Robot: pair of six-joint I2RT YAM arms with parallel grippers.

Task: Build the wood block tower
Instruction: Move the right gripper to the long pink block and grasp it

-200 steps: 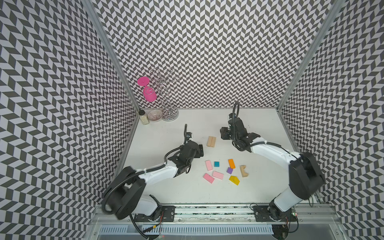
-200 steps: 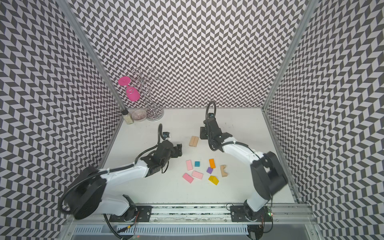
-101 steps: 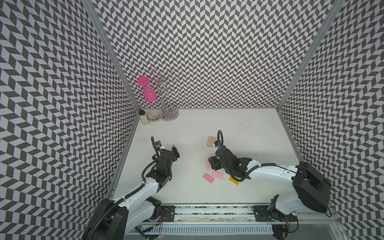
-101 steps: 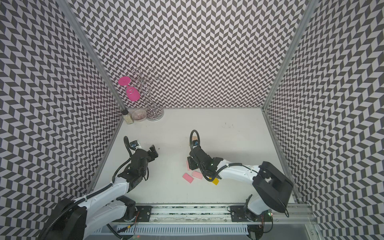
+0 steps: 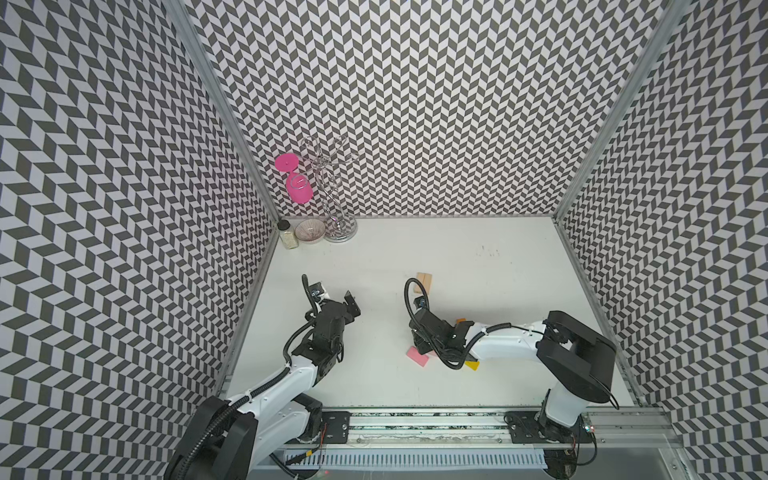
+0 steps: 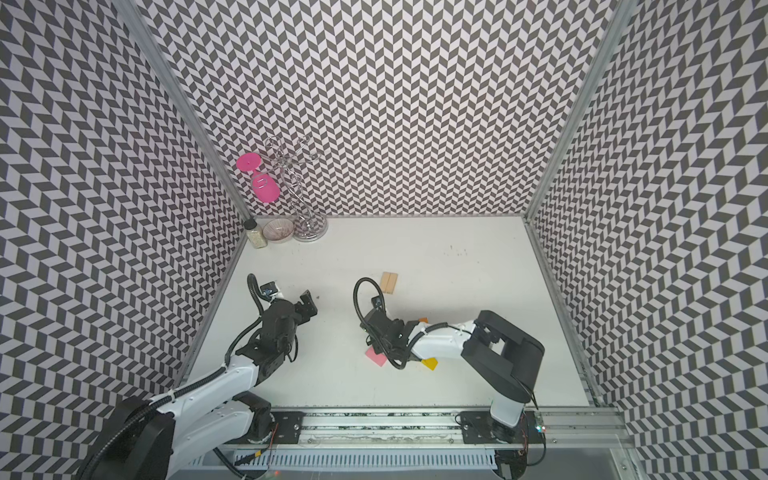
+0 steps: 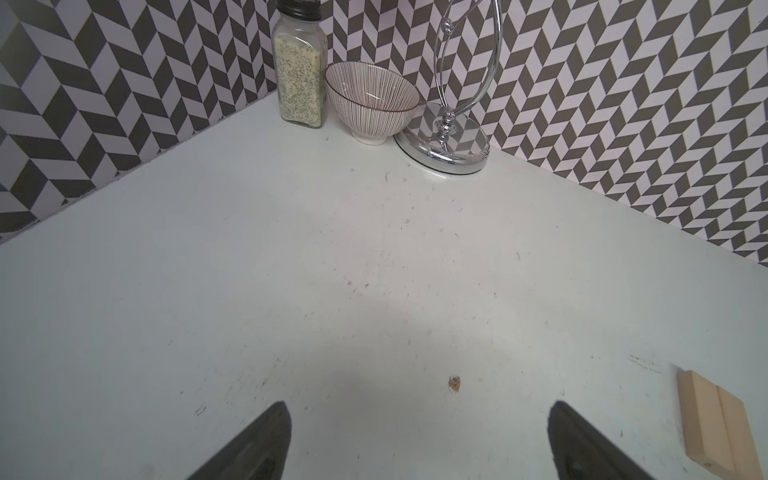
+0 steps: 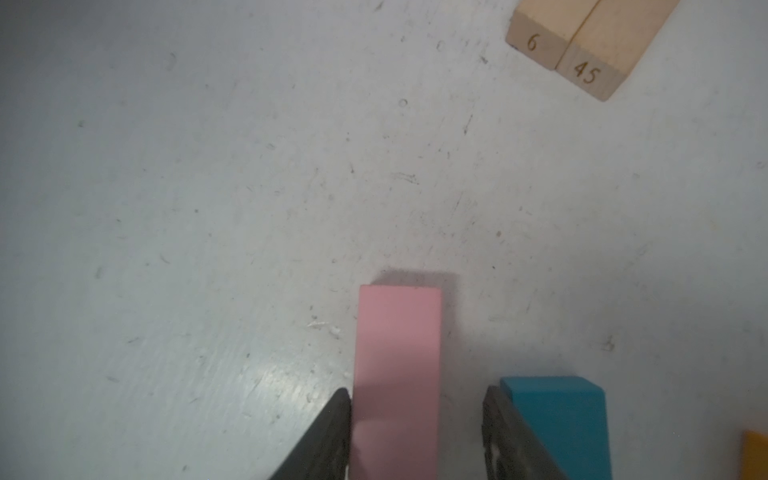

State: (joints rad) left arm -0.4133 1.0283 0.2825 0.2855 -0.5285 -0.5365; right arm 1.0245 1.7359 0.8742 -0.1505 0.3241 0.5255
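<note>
My right gripper (image 8: 417, 395) is open and straddles a light pink slab (image 8: 399, 353) lying flat on the table. One finger touches the slab's edge and the other stands apart from it. A teal cube (image 8: 561, 415) sits just outside that finger. In both top views the right wrist (image 5: 432, 332) hides this slab. A bright pink slab (image 5: 417, 356), a yellow piece (image 5: 471, 365) and an orange slab (image 5: 460, 321) peek out around it. Two tan bars (image 5: 424, 281) (image 8: 590, 37) lie side by side farther back. No stacked tower is in view. My left gripper (image 7: 419, 419) (image 5: 334, 296) is open and empty over bare table.
In the back left corner stand a spice jar (image 5: 287, 235), a striped bowl (image 5: 309, 230) and a chrome rack (image 5: 340, 230) with a pink goblet (image 5: 298, 189) hanging on it. Patterned walls close in three sides.
The right arm swung from beside the tan bars to the near side and came down over the light pink slab. The left arm drew back to the left.
</note>
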